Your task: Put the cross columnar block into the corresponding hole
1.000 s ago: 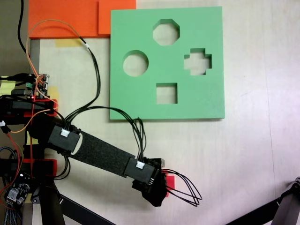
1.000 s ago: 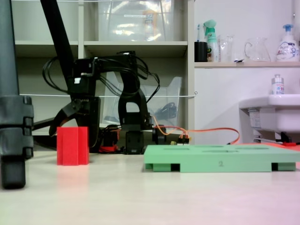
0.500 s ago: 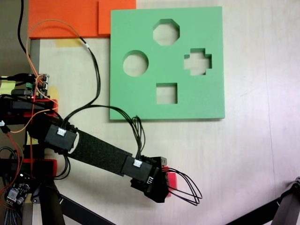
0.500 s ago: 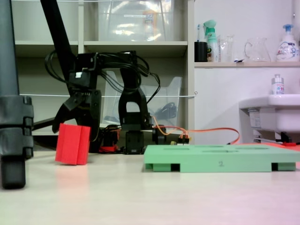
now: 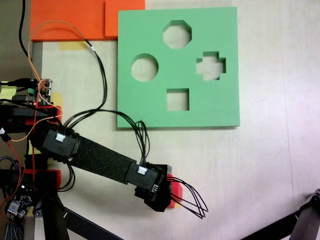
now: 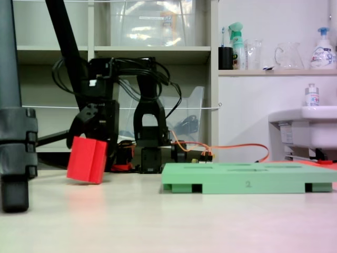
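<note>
The cross columnar block [image 6: 87,159] is bright red. It hangs tilted, its lower edge just above the table, left of the green foam board [image 6: 247,179]. My gripper [image 6: 92,138] comes down on its top and is shut on it. From above, only a sliver of the red block [image 5: 173,191] peeks out beside the black gripper [image 5: 166,196], below the board's [image 5: 225,107] near edge. The corresponding hole [image 5: 210,66], plus-shaped, lies on the board's right side in that fixed view, well away from the block.
The board also has octagonal [image 5: 177,34], round [image 5: 144,67] and square [image 5: 177,99] cutouts. Orange foam sheets [image 5: 70,20] lie at the top left. The arm's base and wiring [image 5: 30,100] stand at the left. Tripod legs [image 6: 13,147] [image 5: 302,220] stand near the table edges.
The block stood upright on the table a second ago. Now it is tilted, raised a little and shifted slightly, with the gripper closed on it and lower on the block.
</note>
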